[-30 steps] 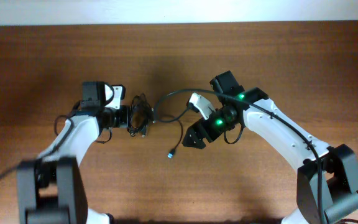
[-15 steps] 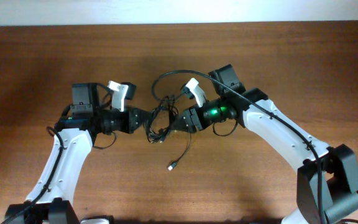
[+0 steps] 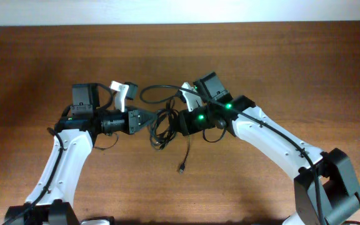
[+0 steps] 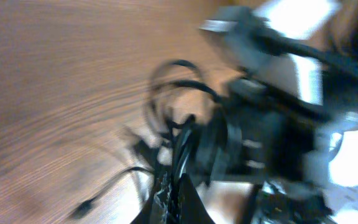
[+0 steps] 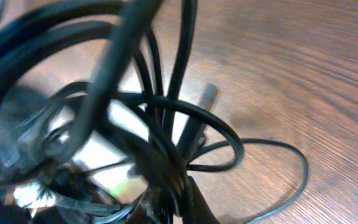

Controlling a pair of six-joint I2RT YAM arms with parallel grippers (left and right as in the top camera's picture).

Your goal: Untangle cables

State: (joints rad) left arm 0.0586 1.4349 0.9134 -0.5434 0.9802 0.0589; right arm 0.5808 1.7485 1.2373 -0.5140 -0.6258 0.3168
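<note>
At mid-table, the left gripper [image 3: 145,120] and right gripper [image 3: 175,122] meet tip to tip, each clamped shut on the tangled black cables [image 3: 160,130]. One loose plug end [image 3: 182,169] trails over the wooden table [image 3: 280,62].

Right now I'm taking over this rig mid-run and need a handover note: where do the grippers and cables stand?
Left gripper: shut on the cables.
Right gripper: shut on the same bundle from the opposite side.
Cables: one tangled bundle between the two grippers; a loose plug end trails toward the robot.
Done: both grips taken.
Left: pull the strands apart; none looks separated yet.
</note>
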